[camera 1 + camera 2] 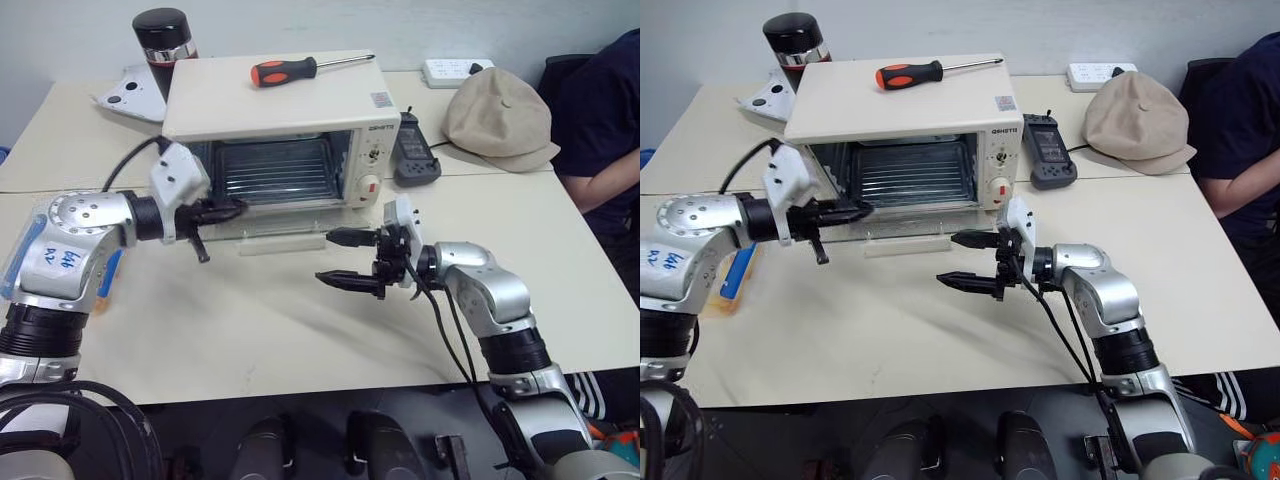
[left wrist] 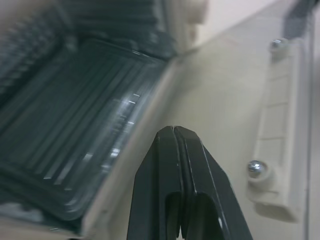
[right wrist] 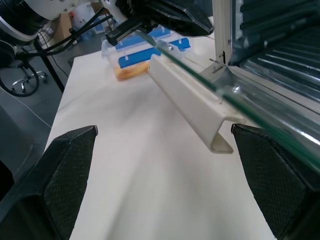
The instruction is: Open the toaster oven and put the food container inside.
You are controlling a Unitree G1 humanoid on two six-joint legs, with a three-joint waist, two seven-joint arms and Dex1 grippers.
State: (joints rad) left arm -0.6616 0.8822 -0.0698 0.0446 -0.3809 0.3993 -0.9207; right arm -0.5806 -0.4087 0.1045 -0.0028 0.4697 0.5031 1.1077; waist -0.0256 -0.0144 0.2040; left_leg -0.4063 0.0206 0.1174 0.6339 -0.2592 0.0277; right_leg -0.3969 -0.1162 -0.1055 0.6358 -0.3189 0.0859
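Only partly lowered, the glass door (image 1: pixel 285 232) of the toaster oven (image 1: pixel 275 105) tilts toward the robot, which leaves the wire rack (image 1: pixel 272 170) exposed for loading. One left tool (image 1: pixel 222 209), its two black fingers (image 2: pixel 176 170) clenched together on nothing, hovers over the door's left end, pointing across the opening. One right tool (image 1: pixel 340 260), released with its fingers spread wide, faces left just in front of the door's right end; the cream handle bar (image 3: pixel 187 102) runs between and beyond its two pads (image 3: pixel 67 165), apart from both. This pose suggests the right tool has let go of the handle with the opening step not quite done. The food container (image 3: pixel 137 52), one clear box with blue strips and yellow food, rests on the desk (image 1: pixel 300 330) behind the left tool, beside that arm, well apart from the right tool and not yet gripped, so the loading step remains.

Counted: one oven, one container, one screwdriver (image 1: pixel 300 68) lying on the oven's roof, one dark cylinder (image 1: pixel 163 38), one handheld device (image 1: pixel 414 152), one cap (image 1: pixel 497 120), one power strip (image 1: pixel 452 71), one seated person (image 1: pixel 605 120) at the desk's far right.
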